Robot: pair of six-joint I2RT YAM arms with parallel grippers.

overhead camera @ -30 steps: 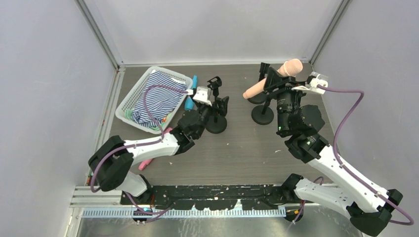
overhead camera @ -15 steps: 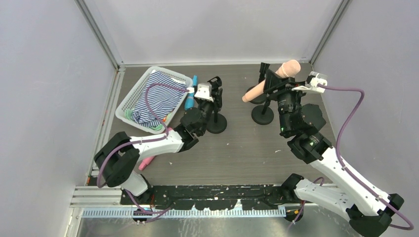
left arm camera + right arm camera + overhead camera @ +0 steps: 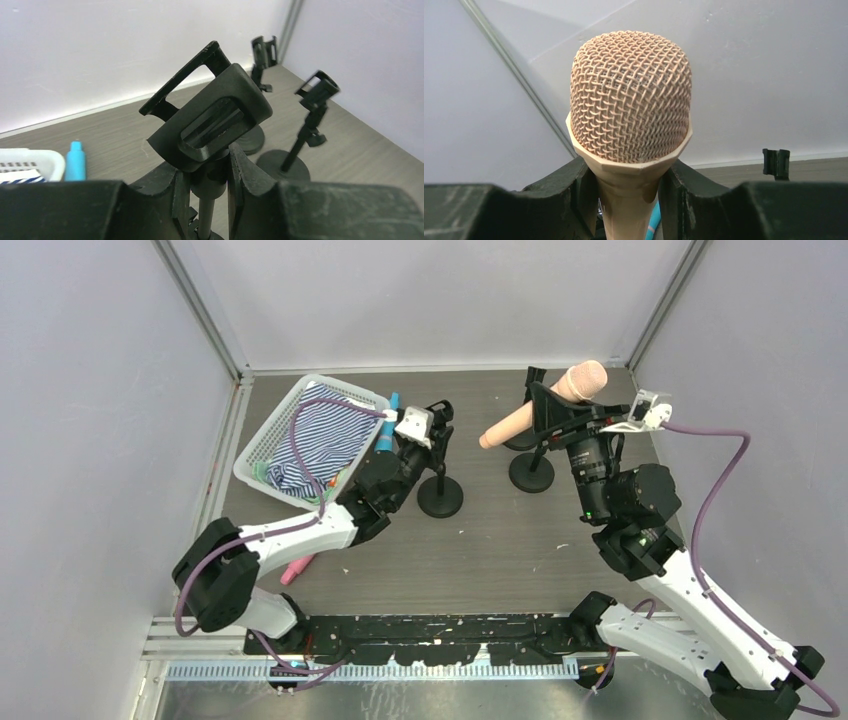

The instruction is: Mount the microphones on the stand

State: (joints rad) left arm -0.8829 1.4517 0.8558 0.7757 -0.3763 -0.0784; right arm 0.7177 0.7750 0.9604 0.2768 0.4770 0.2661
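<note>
Left gripper (image 3: 209, 175): fingers pressed together on the thin pole of a black microphone stand (image 3: 215, 125), just under its tilted clip, at the centre of the top view.
Right gripper (image 3: 628, 195): pinching the peach-beige microphone (image 3: 630, 100) at the neck, right below the mesh head.
Peach-beige microphone: lifted off the table (image 3: 500, 540) in the upper right of the top view, slanted, with the head to the upper right and the handle running down-left.
Two other stands (image 3: 531, 472): upright under the held microphone; whether it touches either one cannot be told.
Blue microphone (image 3: 75, 161): on the table just beside the white basket (image 3: 262, 445), left of the left gripper and apart from it.
Pink microphone (image 3: 297, 570): lower left of the top view, partly hidden under the left arm, well apart from both grippers.
Basket: upper left, holding a striped cloth (image 3: 325, 435).
</note>
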